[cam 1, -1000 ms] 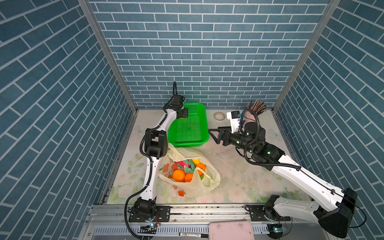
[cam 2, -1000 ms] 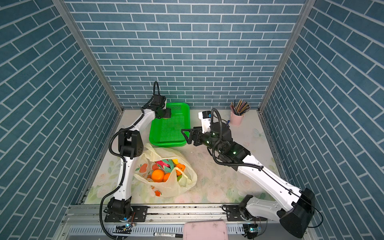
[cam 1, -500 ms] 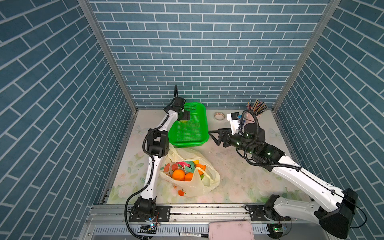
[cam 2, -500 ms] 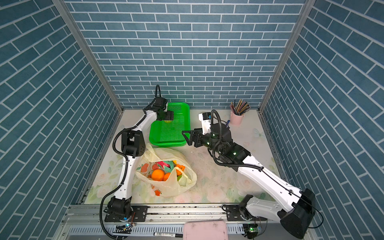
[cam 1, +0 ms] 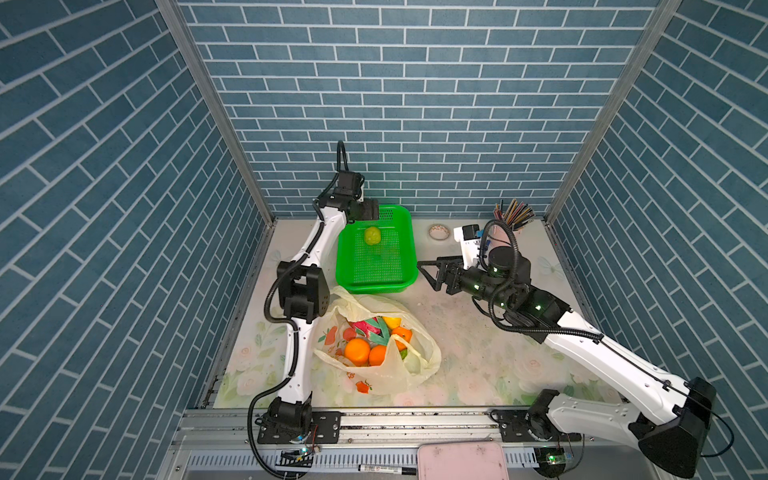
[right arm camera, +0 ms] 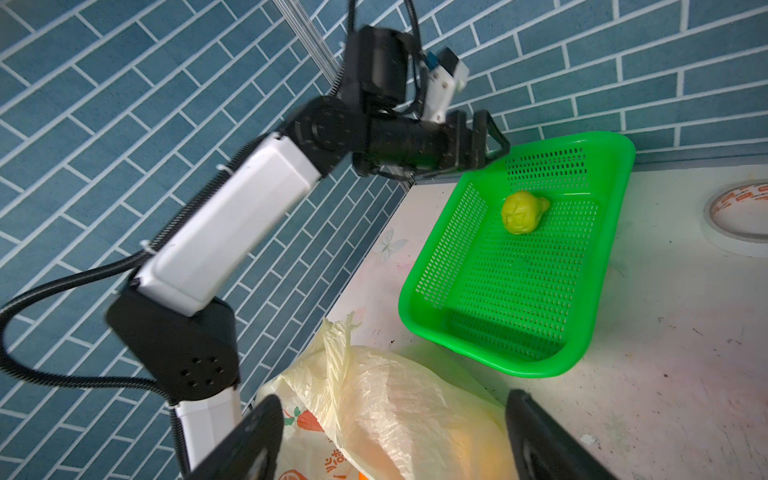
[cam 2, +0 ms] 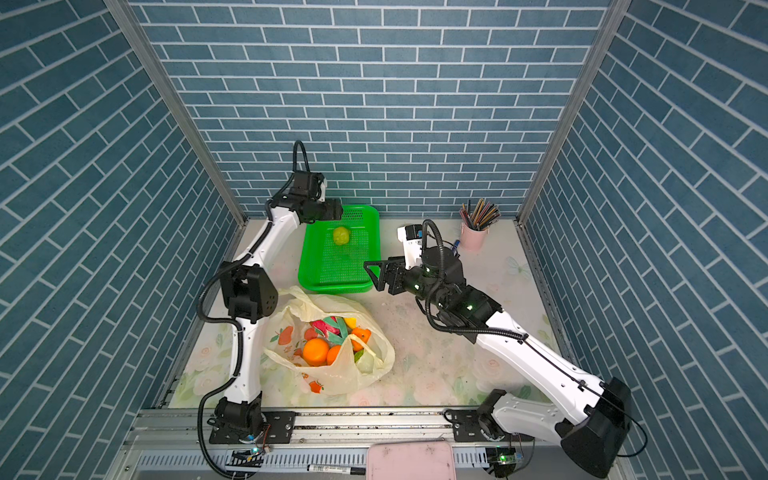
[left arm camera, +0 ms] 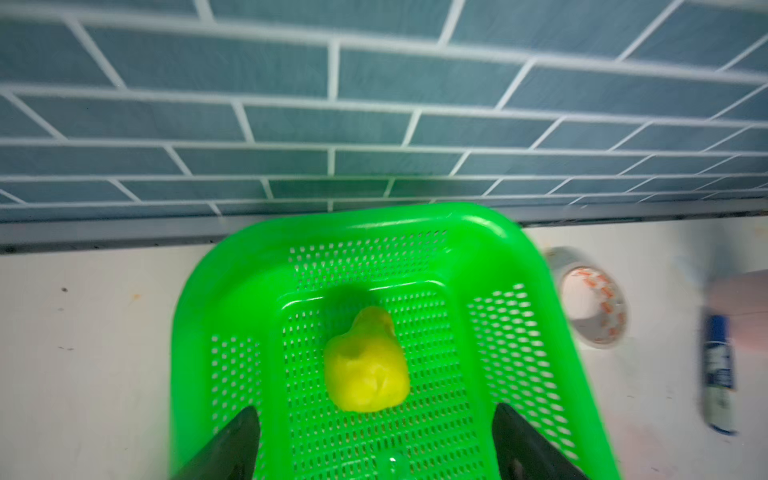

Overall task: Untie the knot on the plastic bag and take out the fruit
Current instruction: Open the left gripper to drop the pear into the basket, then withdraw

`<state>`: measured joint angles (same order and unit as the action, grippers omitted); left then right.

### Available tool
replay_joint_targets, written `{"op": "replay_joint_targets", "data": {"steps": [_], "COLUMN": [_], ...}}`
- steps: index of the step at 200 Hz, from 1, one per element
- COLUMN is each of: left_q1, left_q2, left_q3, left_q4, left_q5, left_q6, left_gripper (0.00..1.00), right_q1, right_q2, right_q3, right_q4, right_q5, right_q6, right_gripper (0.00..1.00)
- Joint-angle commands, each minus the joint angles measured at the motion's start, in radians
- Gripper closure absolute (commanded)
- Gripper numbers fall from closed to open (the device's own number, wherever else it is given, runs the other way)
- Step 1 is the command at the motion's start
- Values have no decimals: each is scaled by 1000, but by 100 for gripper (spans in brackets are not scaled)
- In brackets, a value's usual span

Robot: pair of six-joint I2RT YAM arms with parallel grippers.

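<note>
the basket stands at the back of the table, left of the middle, with a lone fruit in its far half, and the plastic bag lies just in front of it with the other fruit inside. the tape roll lies right of the basket's far corner, the pencil cup farther right. the left gripper hangs over the basket's far left corner, the right gripper just beside its near right corner.

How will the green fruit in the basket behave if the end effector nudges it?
The green fruit is roundish with a stubby neck, so it would probably roll, but lopsidedly. The raised walls of the green basket should likely stop it. The fruit's lumpy, matte-looking skin suggests it is not very slippery.
</note>
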<state>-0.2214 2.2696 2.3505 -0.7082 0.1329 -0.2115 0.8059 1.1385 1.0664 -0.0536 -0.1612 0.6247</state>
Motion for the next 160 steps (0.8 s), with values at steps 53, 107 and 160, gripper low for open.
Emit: {"op": "replay_joint_targets", "data": {"steps": [53,107,160], "left_q1": [-95,-284,-451], "left_q2": [-433,-843,-1202], "left_q3": [-167,-574,-959], "left_q4": [-97,-15,-89], "left_q5": [18,-87,-185], "left_q6": [38,34,-205], "left_gripper": [12,12,12], "right_q1": [-2,3,78], "right_q2": [7,3,40], "right_q3": [-22,-62,-76], "right_q4": [7,28,41], "right_q5": [-27,-41,-32], "right_q6": [21,28,-40], "right_gripper": [17,18,22]}}
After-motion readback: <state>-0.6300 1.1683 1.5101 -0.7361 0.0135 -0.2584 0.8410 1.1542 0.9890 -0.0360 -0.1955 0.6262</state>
